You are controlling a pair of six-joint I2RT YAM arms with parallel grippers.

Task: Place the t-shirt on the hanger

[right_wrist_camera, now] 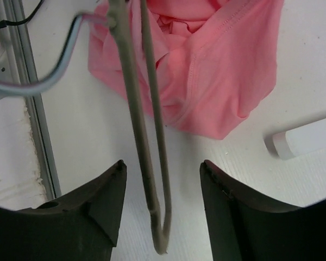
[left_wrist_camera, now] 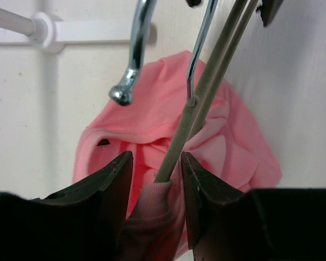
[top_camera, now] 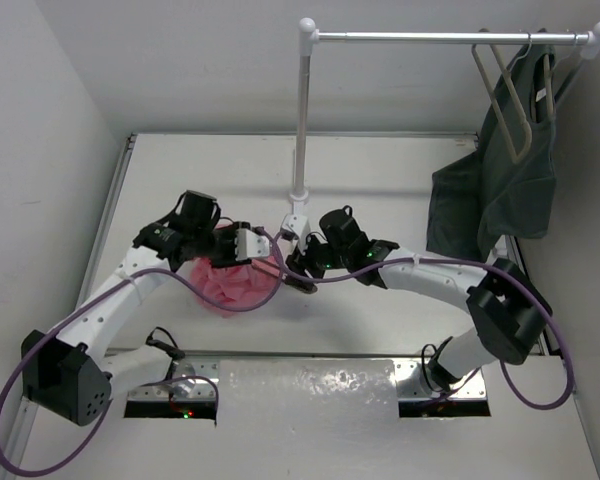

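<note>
So far the job is barely begun. The t-shirt (top_camera: 230,290) lies in a crumpled heap on the table (top_camera: 380,330), directly under and just ahead of the left gripper (left_wrist_camera: 156,157). Its fabric covers only one end of the hanger (left_wrist_camera: 204,92).

In the left wrist view the fingers are drawn in on a bunched fold of pink fabric that fills the gap between them. One grey arm of the hanger runs down between the same fingers into that fold, and its silver hook (left_wrist_camera: 131,60) hangs free out in front, past the fingertips. Whether the pads press the hanger's arm as well as the cloth, I cannot tell.

The right gripper (right_wrist_camera: 163,163) stands wide open and holds nothing. The hanger's rounded shoulder end lies between its fingers, clear of both, and the rest of the hanger stretches away forward toward the heap of fabric beyond the fingertips.

As I judge it, one end of the hanger is inside an opening of the shirt — which opening, the folds hide. Almost everything is left to do: the other shoulder of the hanger has to go inside the neck, the fabric has to be spread along them, and the hook must come out at the collar.
</note>
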